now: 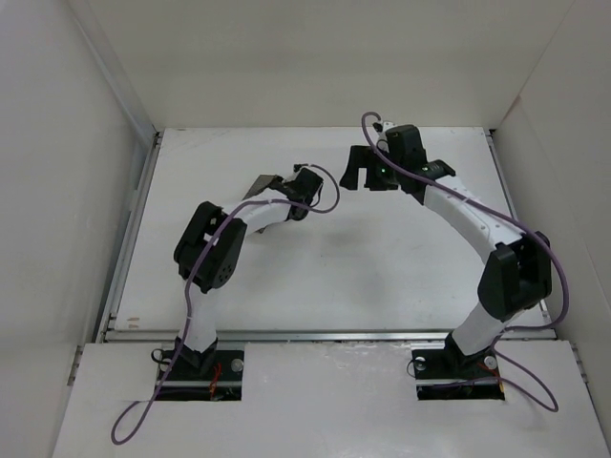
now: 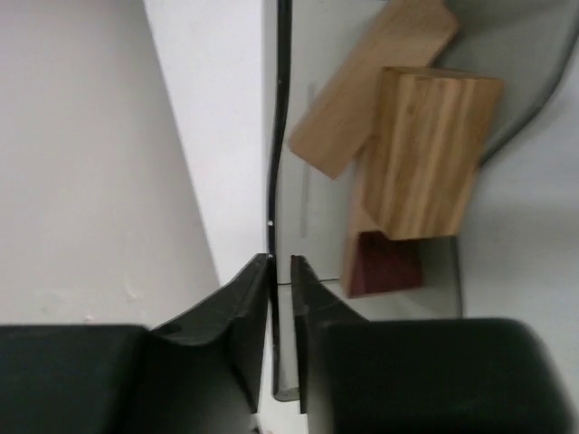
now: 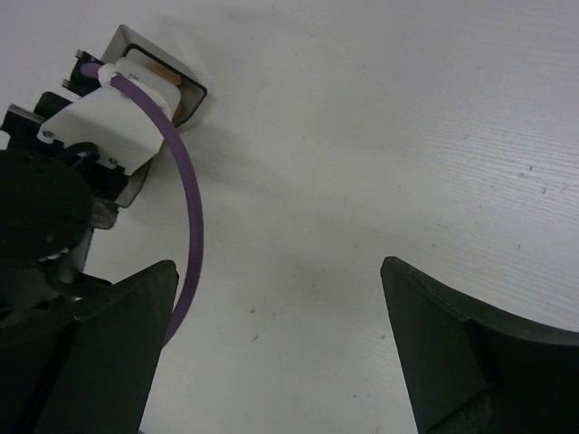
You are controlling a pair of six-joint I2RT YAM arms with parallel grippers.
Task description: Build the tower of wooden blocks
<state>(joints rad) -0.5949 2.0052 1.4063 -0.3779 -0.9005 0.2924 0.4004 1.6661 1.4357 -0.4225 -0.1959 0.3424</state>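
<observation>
Two grippers on my feeds, and they're doing very different things. My left gripper (image 2: 280,264) has its black fingers slightly open around the thin side wall of one dark translucent grey rectangular box (image 2: 281,117); the wall runs straight up between the pads.

Inside that box I count the tower pieces. There's one flat light-tan wooden bar (image 2: 371,86) lying at a slant. One thicker light-tan wooden block (image 2: 430,154) with striped grain overlaps the bar's lower end. One small dark reddish-brown block (image 2: 384,265) sits just below the striped one. A sliver of tan shows beside the reddish piece; I can't tell whether that's a third tan block. No tower yet: the pieces lie jumbled in the box.

On the top camera the box sits at the tip of my left arm, left of centre. My right gripper (image 3: 280,271) hangs with its two fingers spread wide and empty over the white table (image 3: 380,136), near the left gripper but apart from it. One purple cable (image 3: 185,190) loops across the right wrist view.
</observation>
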